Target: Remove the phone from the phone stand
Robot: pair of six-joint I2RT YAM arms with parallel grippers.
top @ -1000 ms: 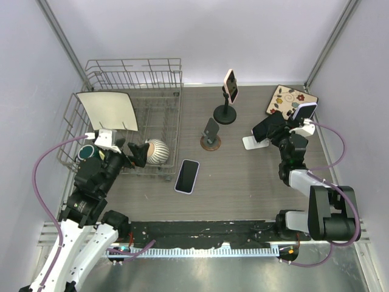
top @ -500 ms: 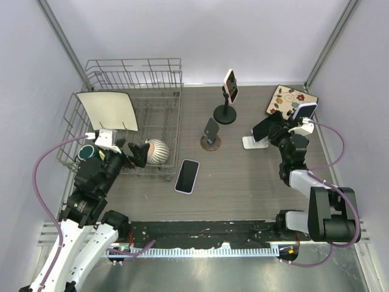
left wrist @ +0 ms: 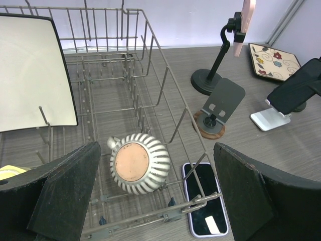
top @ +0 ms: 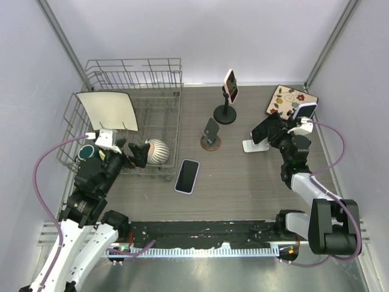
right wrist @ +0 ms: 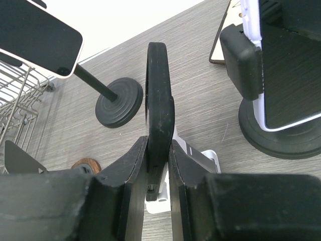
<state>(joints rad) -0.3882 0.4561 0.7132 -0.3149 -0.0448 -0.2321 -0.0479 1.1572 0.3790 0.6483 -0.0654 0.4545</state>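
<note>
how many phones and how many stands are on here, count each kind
phones: 4 (pink phone, flat phone, black phone in the right gripper, far-right phone)
stands: 4 (tall stand, small stand, white stand, round stand)
total: 8

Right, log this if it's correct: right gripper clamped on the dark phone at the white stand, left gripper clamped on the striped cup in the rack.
Wrong on the left gripper: it is open, fingers wide apart above the striped cup in the rack, as the left wrist view shows. The right gripper is clamped on the dark phone at the white stand.
</note>
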